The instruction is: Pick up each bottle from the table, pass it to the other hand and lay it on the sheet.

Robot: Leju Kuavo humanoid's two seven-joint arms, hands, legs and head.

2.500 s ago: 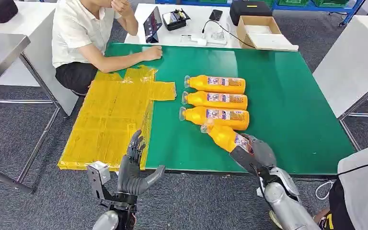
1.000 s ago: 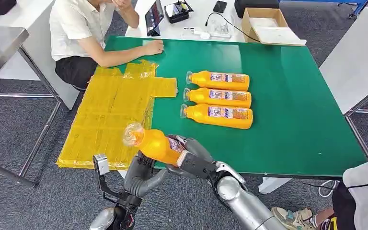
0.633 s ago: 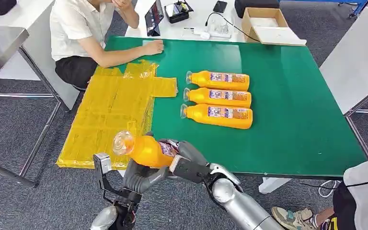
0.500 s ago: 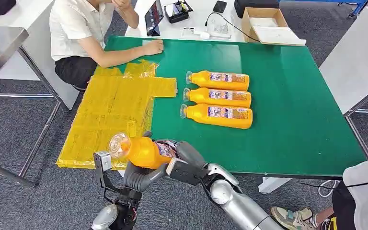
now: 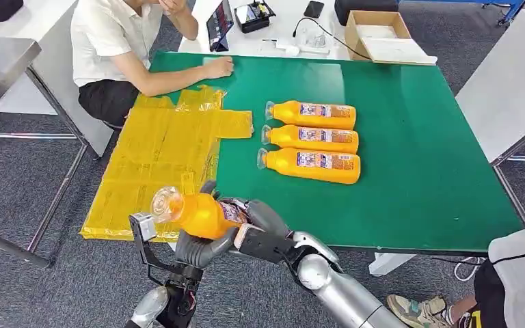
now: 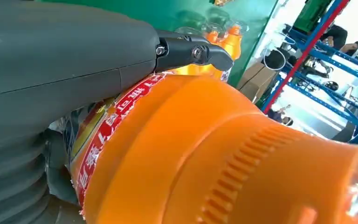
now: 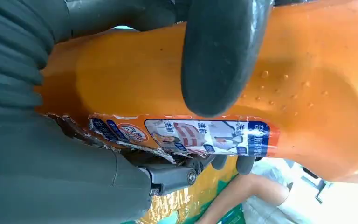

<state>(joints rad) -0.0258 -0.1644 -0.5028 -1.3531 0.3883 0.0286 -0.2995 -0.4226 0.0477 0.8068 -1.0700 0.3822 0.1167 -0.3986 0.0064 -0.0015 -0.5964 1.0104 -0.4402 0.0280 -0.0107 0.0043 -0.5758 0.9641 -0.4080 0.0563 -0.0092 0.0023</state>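
Observation:
An orange bottle (image 5: 195, 213) with a clear cap hangs in the air off the table's front edge, cap toward the yellow sheet (image 5: 157, 157). My right hand (image 5: 263, 229) grips its labelled base end. My left hand (image 5: 195, 249) cups the bottle from below, its thumb and fingers wrapped around the body. In the left wrist view the bottle (image 6: 205, 154) lies against the palm with fingers (image 6: 191, 51) over it. The right wrist view has a thumb (image 7: 223, 56) pressed on the bottle (image 7: 307, 93). Three more orange bottles (image 5: 311, 139) lie side by side on the green table (image 5: 417, 171).
A person in a white shirt (image 5: 116, 48) sits at the far left corner, one forearm on the table near the sheet. A cardboard box (image 5: 383, 34) and electronics sit on the white table behind. Another person's clothing (image 5: 519, 273) shows at the lower right.
My right hand has carried the bottle left, off the table's front edge and into my left hand, whose thumb and fingers have closed around it.

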